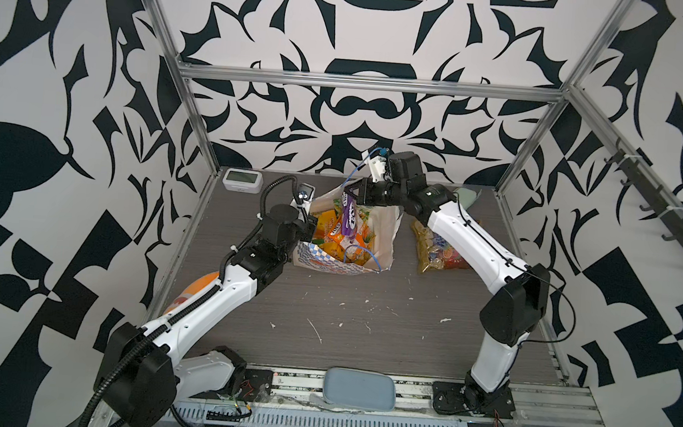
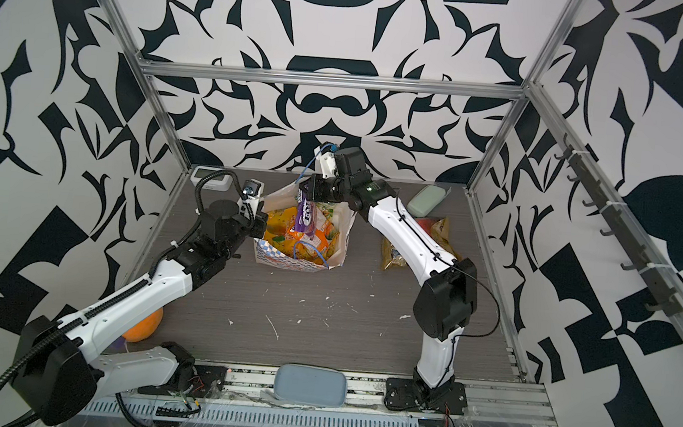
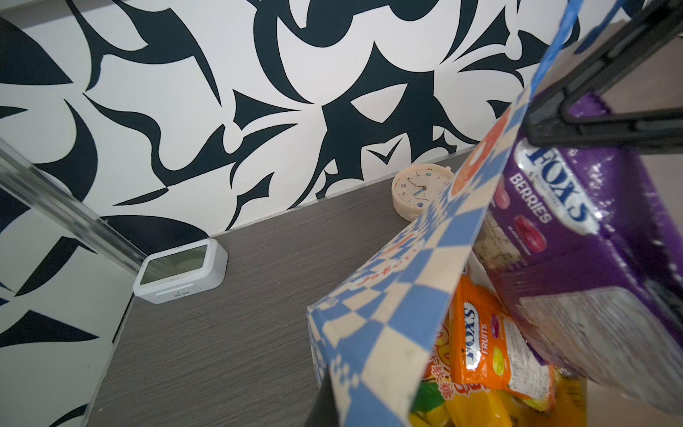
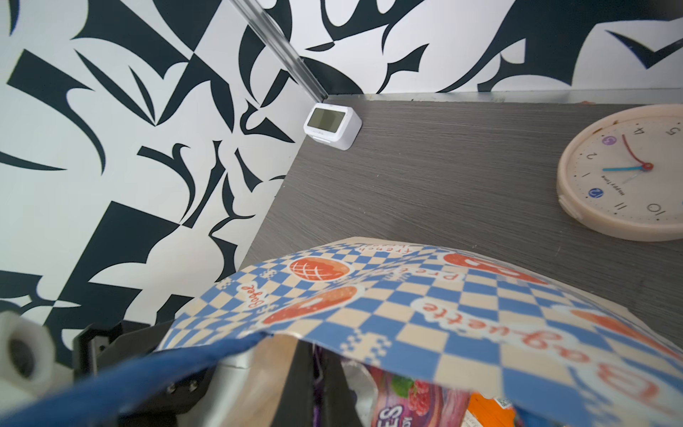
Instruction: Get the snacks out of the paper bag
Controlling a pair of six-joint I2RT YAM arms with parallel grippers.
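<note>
The paper bag [image 1: 327, 263] [image 2: 286, 260] stands open-topped at the back middle of the table in both top views. My left gripper [image 1: 309, 225] [image 2: 263, 223] [image 3: 338, 414] is shut on its left rim; one dark finger shows outside the checked band [image 3: 388, 295]. My right gripper [image 1: 351, 194] [image 2: 307, 190] [image 4: 318, 388] is shut on the top of a purple FOX'S packet [image 1: 349, 221] [image 2: 304, 218] [image 3: 573, 240], which hangs half out of the bag's mouth. Inside lie an orange FOX'S packet [image 3: 484, 344] and yellow packets [image 3: 473, 406]. A clear multicoloured candy pack [image 1: 437, 249] [image 2: 393, 254] lies right of the bag.
A white digital clock [image 1: 241, 179] [image 4: 332, 125] sits in the back left corner. A round cream clock [image 3: 421, 190] [image 4: 624, 173] lies behind the bag. A mint green case [image 2: 428, 200] is at the back right, an orange plush fish [image 2: 143, 328] under the left arm, and a blue-grey tray [image 1: 359, 389] at the front edge.
</note>
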